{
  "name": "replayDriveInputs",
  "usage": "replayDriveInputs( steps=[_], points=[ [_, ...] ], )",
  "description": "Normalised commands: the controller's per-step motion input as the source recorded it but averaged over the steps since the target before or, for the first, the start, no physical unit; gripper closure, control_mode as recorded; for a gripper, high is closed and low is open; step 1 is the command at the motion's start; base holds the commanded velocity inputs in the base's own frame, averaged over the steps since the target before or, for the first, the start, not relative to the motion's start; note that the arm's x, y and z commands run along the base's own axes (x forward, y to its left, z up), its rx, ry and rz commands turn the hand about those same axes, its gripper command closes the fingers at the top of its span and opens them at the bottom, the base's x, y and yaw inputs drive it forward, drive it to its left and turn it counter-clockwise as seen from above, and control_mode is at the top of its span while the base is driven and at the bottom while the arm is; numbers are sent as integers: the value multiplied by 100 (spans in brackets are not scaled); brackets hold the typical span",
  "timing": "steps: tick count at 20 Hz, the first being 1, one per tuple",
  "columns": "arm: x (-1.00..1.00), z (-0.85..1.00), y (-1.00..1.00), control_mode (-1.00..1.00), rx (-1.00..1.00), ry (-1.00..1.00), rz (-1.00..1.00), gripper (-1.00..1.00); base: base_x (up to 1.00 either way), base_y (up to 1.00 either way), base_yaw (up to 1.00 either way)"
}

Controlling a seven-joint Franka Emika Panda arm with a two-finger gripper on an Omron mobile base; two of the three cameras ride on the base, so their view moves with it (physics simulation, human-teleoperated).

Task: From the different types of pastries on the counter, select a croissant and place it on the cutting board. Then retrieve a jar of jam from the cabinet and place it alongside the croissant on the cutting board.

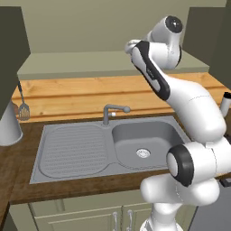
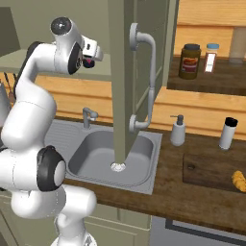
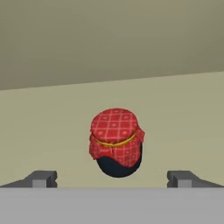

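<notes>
The gripper is hanging with fingers spread wide; the jar of jam is sitting on the cabinet shelf, centred between them, just beyond, untouched.

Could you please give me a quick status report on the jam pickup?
Gripper open, empty. Jar of jam dead ahead on cabinet shelf, untouched. Croissant on cutting board. Nothing between.

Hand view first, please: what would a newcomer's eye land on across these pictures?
The jar of jam with its red checked cloth cover stands on the pale cabinet shelf, centred ahead of the open gripper. In the right base view, the croissant already lies on the cutting board, right of the sink.
</notes>
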Motion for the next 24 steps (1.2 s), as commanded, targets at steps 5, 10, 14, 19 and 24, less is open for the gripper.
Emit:
replayDriveInputs(
  steps=[5,10,14,19,24],
  points=[
    [27,0,0,-100,0,0,0,-100,0,0,0],
    [6,0,0,-100,0,0,0,-100,0,0,0],
    [0,-13,0,-100,0,0,0,-100,0,0,0],
    [14,-20,0,-100,0,0,0,-100,0,0,0],
    [1,-7,0,-100,0,0,0,-100,0,0,0]
  ],
)
